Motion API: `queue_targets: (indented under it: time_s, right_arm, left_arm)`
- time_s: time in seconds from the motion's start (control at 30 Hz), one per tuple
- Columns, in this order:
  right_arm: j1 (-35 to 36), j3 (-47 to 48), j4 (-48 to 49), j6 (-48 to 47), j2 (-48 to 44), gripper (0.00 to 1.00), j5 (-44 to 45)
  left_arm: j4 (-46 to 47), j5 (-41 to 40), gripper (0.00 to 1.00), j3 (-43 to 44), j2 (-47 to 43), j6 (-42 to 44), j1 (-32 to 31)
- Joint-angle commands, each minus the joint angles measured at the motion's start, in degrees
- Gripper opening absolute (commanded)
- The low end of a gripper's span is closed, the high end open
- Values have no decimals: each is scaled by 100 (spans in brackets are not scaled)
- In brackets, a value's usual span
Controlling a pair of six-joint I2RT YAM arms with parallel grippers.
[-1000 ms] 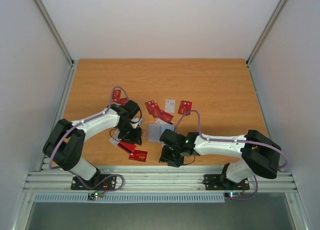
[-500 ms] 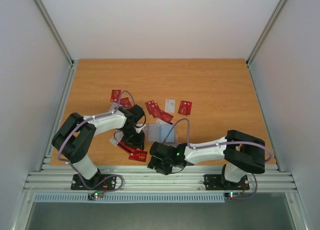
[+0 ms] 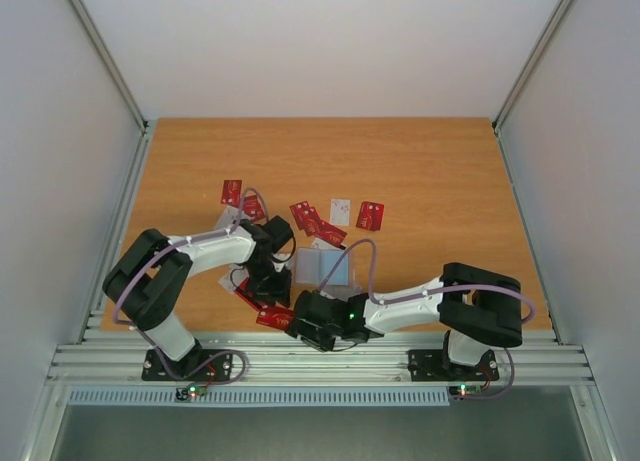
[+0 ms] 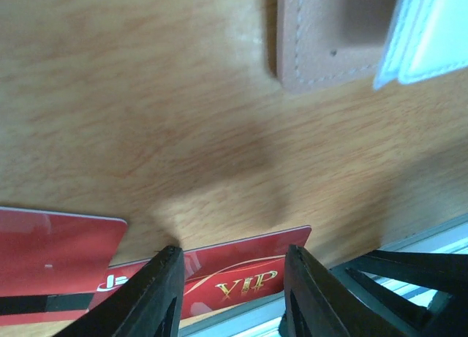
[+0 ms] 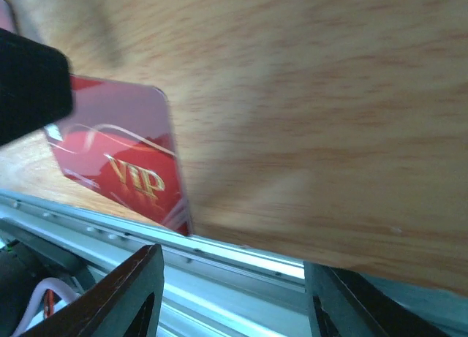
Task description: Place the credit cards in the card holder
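Observation:
The card holder (image 3: 322, 266) lies open on the table, blue-grey inside up; its tan corner (image 4: 322, 37) shows in the left wrist view. Red credit cards (image 3: 318, 224) are scattered behind it, with a white one (image 3: 340, 212). A red VIP card (image 3: 273, 315) lies flat near the front edge. My left gripper (image 3: 268, 284) stands open just above that card (image 4: 241, 275), its fingertips (image 4: 164, 278) straddling it. My right gripper (image 3: 300, 326) is open and empty over the table's front edge, just right of the same card (image 5: 124, 169).
An aluminium rail (image 3: 320, 356) runs along the near edge, right under the right gripper (image 5: 234, 264). Another red card (image 4: 51, 249) lies left of the VIP card. Two red cards (image 3: 232, 192) sit at the back left. Grey walls enclose the table.
The right arm has swung left along the front edge toward the VIP card, and its jaws have widened. The left gripper has shifted slightly nearer, over that card.

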Motion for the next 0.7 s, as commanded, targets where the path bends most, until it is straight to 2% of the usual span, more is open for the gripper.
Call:
queue_targets:
  time_s: [0.0,0.17,0.33,0.53,0.67]
  right_arm:
    - [76,29,647,57,264,54,305]
    - [83,78,1192,-123,466,54,250]
    - [84,94,1338,-141,588,54,208]
    - [84,154,1314,-105,744,53,90]
    - [83,192,1364,-102,810,53,71]
  left_arm:
    - [-62,-312,41,-465,87,-461,-116]
    - [-14,-255,41,-520,49,-584,-118]
    - [-31,-210,41,-546,-3,-596,-118]
    - [-302,-297,43,-295,-604,-632,-116]
    - [-686,-697,44,-159,-1084,-608,-111]
